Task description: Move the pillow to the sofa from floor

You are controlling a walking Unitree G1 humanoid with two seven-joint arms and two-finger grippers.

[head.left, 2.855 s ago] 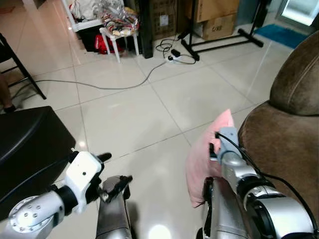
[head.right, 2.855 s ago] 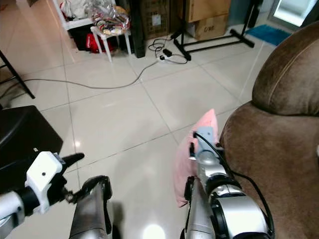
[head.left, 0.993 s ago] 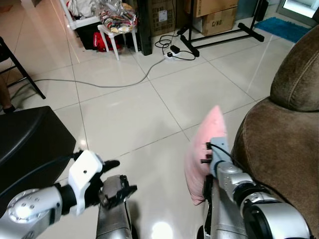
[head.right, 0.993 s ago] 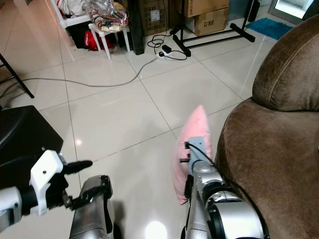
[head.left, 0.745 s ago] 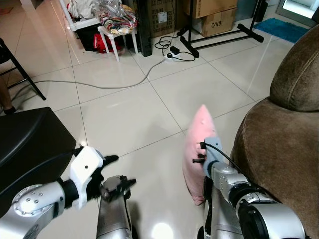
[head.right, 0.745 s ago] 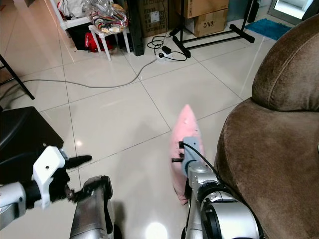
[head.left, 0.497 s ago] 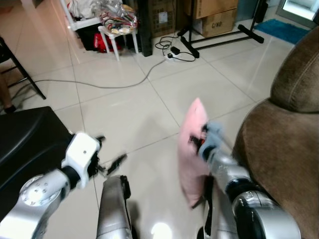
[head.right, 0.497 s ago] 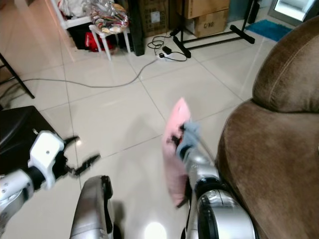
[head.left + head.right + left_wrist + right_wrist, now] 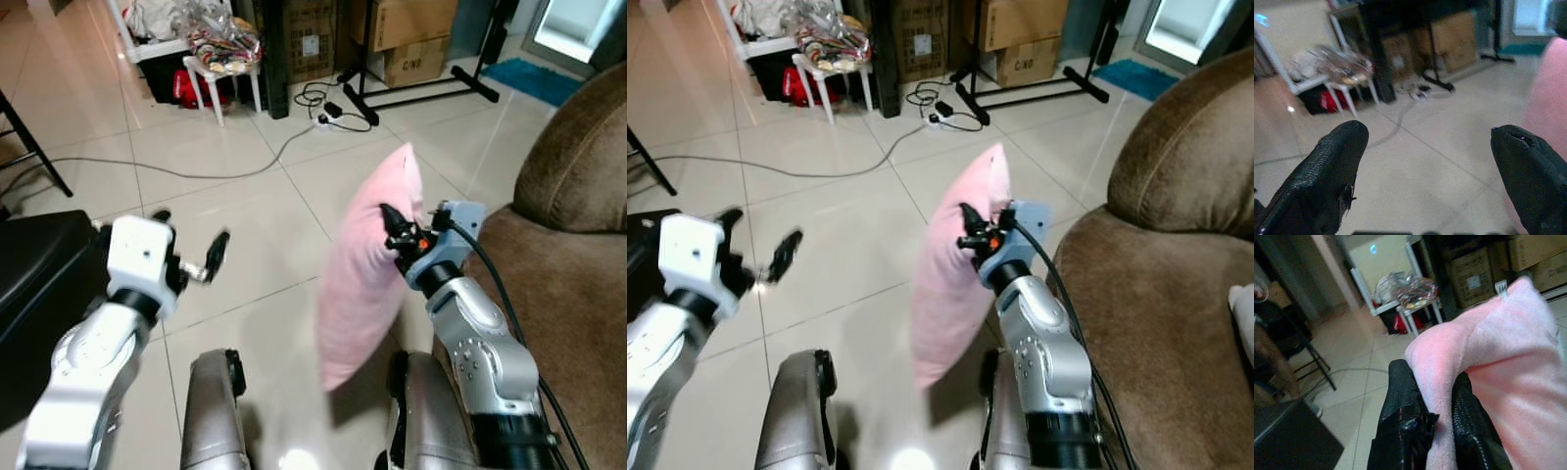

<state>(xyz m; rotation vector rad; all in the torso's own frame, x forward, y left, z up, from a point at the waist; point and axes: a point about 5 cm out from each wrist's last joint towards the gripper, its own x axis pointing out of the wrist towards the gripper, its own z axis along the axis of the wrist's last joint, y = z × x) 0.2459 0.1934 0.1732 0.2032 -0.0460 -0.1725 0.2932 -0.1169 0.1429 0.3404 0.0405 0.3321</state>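
Gripping the pink pillow [image 9: 365, 264] near its upper edge, the right gripper [image 9: 1431, 423] had both black fingers pinched tight on a fold of the plush fabric, and the pillow hung upright in the air, clear of the tiled floor [image 9: 245, 225] and just left of the brown sofa [image 9: 578, 255]. Left gripper [image 9: 191, 264] was raised at the robot's left, its two fingers [image 9: 1334, 171] spread wide apart with nothing between them. Black furniture top [image 9: 34, 284] sat at the near left. Grey cable [image 9: 196, 174] ran across the tiles farther off to a power strip [image 9: 328, 119]. Farthest back stood a white stool [image 9: 223, 73] piled with bags, cardboard boxes [image 9: 416, 44], a black stand [image 9: 416, 88] and a blue mat [image 9: 534, 78].
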